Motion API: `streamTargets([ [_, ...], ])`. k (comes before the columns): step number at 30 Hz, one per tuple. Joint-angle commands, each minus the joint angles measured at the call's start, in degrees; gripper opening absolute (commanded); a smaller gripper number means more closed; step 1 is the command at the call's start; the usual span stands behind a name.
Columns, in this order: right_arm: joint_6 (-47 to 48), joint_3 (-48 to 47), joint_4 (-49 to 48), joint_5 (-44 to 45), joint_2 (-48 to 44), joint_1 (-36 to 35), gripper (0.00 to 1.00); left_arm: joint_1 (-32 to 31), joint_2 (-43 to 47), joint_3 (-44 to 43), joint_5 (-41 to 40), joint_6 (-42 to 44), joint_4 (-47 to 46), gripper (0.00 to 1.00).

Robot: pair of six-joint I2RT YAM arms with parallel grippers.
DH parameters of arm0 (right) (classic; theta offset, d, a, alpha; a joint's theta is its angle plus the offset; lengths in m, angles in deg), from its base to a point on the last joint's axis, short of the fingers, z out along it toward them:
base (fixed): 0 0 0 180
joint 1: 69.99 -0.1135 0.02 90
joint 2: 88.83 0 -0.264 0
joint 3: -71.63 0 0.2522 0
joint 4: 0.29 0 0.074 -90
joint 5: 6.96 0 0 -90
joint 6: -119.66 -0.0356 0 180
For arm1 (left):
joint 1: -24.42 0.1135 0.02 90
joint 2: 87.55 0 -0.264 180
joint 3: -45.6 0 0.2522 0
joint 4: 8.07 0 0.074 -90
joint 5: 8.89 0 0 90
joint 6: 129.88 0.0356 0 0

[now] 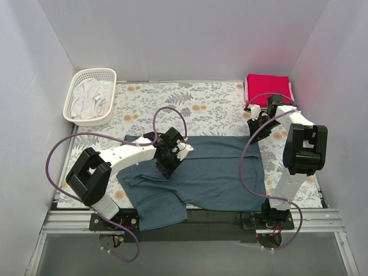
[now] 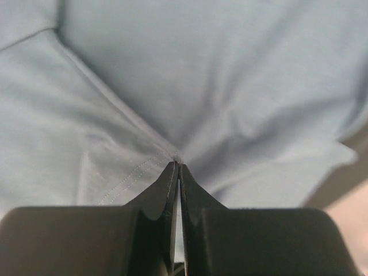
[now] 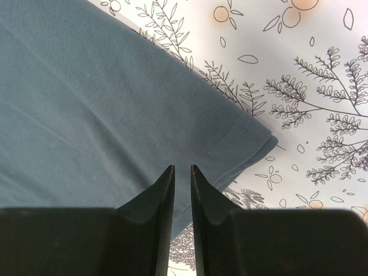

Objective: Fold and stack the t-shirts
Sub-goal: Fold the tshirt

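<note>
**Item:** slate blue t-shirt [image 1: 213, 172], spread across the near middle of the surface on the floral cloth [image 1: 207, 106].

**Stack:** red t-shirt [image 1: 268, 89], folded at the far right corner. A pale pink edge shows at its left side, possibly the pink one.

**Left pincer** [image 2: 177, 165]: pressed together on a small peak of blue fabric at a seam on the shirt's left part.
- Risk: your bite is thin, so a quick lift may pull it free.
- Risk: it may have caught both layers, so the fold would drag the whole shirt.

**Right pincer** [image 3: 180, 168]: narrowly spread over the shirt's far right hem corner, holding nothing. I cannot tell whether the tips touch the fabric.
- Risk: closing here could nip the floral cloth too.
- Risk: lifting on the left alone would skew the fold.
</note>
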Motion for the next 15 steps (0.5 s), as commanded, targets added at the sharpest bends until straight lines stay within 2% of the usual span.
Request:
streamTargets([
  [1,0.01,-0.74,0.62,-0.19,0.0,-0.26,0.23,-0.66,1.51,-1.31,8.01,-1.0,2.99,0.0],
  [5,0.01,-0.74,0.71,-0.01,-0.08,-0.26,0.23,-0.66,0.71,-1.67,12.32,-1.8,2.2,0.0],
  [7,0.01,-0.83,0.62,-0.01,0.0,-0.26,0.22,-0.66,0.62,-2.02,13.73,-2.23,1.85,0.14],
  [8,0.1,-0.91,0.71,-0.1,0.0,-0.26,0.22,-0.58,0.71,-2.63,14.69,-2.59,1.76,0.32],
  [9,0.1,-1.0,0.71,-0.19,0.0,-0.26,0.23,-0.58,0.89,-3.15,15.31,-2.85,1.58,0.36],
  [12,-0.16,-1.44,0.8,-0.45,0.18,-0.26,0.22,1.35,3.07,-5.26,16.27,-3.12,1.23,0.41],
  [15,-0.51,-2.14,1.24,-1.15,-0.26,-0.43,0.22,9.86,5.62,-7.54,17.51,-2.51,0.53,0.44],
])
